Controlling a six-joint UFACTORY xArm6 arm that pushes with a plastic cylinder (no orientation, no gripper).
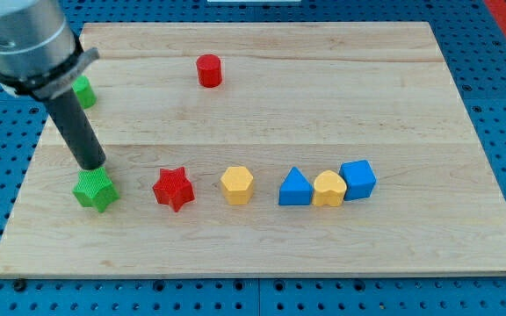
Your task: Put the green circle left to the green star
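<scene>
The green star (94,190) lies near the board's left edge, low in the view. The green circle (83,91) sits further up at the left edge, partly hidden behind my arm. My tip (90,164) is just above the green star, touching or nearly touching its top edge, and well below the green circle.
A red cylinder (209,70) stands at the top middle. In a row right of the green star lie a red star (174,188), a yellow hexagon (236,185), a blue triangle (295,188), a yellow block (329,189) and a blue cube (358,179). The wooden board (323,105) rests on blue pegboard.
</scene>
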